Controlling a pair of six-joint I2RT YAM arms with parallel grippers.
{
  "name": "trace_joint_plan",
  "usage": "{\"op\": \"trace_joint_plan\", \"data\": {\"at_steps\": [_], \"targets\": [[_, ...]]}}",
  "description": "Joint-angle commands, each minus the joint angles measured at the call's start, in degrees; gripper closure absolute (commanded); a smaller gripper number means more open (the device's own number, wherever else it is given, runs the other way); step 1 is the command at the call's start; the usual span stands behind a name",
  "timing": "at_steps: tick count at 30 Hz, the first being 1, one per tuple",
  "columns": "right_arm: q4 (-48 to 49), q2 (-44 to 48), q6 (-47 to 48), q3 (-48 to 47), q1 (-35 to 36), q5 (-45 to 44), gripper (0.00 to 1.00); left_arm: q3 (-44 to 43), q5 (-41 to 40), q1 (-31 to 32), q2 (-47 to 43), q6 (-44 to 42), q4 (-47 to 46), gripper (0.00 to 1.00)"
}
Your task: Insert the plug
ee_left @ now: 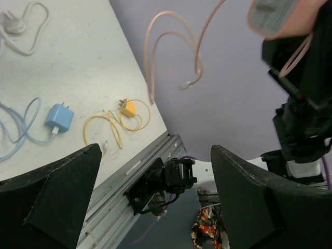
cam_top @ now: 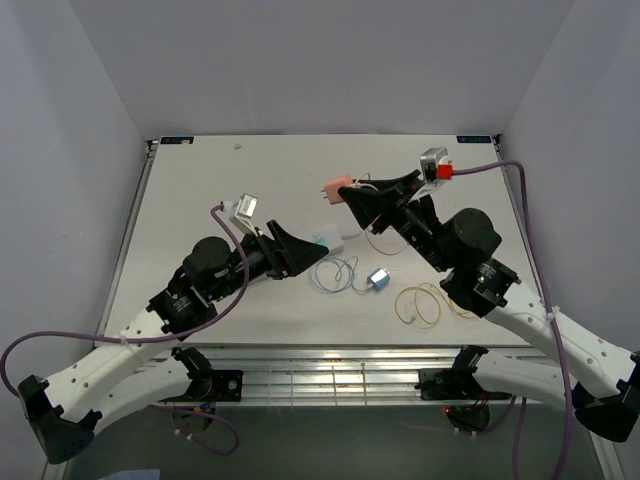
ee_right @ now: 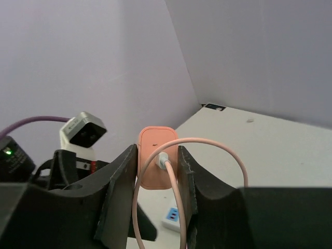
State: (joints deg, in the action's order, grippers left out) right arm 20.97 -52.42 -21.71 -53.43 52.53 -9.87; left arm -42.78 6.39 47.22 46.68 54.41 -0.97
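Note:
My right gripper (cam_top: pixel 352 192) is shut on a pink charger plug (cam_top: pixel 338 187) and holds it in the air over the middle of the table, prongs pointing left. In the right wrist view the plug (ee_right: pixel 157 165) sits between both fingers, its pink cable (ee_right: pixel 218 148) looping out of it. A white power strip (cam_top: pixel 332 240) lies on the table below; it also shows in the right wrist view (ee_right: pixel 173 218). My left gripper (cam_top: pixel 315 254) is open and empty, its tips high above the table. The left wrist view shows the plug (ee_left: pixel 280 15) high at the right.
A blue charger (cam_top: pixel 377 279) with a coiled blue cable (cam_top: pixel 333 275) lies near the table's middle. A yellow charger cable (cam_top: pixel 420 303) lies to its right. A white cable (ee_left: pixel 18 26) lies further off. The table's front rail (cam_top: pixel 330 375) runs between the arm bases.

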Motion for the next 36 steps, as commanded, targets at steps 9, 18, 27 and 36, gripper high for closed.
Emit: {"op": "trace_joint_plan", "data": {"at_steps": [9, 18, 27, 36], "targets": [[-36.8, -17.4, 52.1, -24.2, -10.7, 36.0, 0.92, -10.4, -24.2, 0.2, -8.5, -0.4, 46.6, 0.02], [-83.4, -39.1, 97.5, -44.6, -11.1, 49.9, 0.92, -12.8, -30.6, 0.0, -0.7, 6.7, 57.6, 0.02], [-85.8, -49.6, 108.0, -48.7, -12.3, 45.6, 0.92, -11.7, -11.4, -24.0, 13.0, -2.5, 49.6, 0.02], [-55.1, -46.1, 80.1, -49.2, -29.2, 46.2, 0.92, -12.4, -10.7, -33.2, 17.9, -8.4, 45.4, 0.02]]}}
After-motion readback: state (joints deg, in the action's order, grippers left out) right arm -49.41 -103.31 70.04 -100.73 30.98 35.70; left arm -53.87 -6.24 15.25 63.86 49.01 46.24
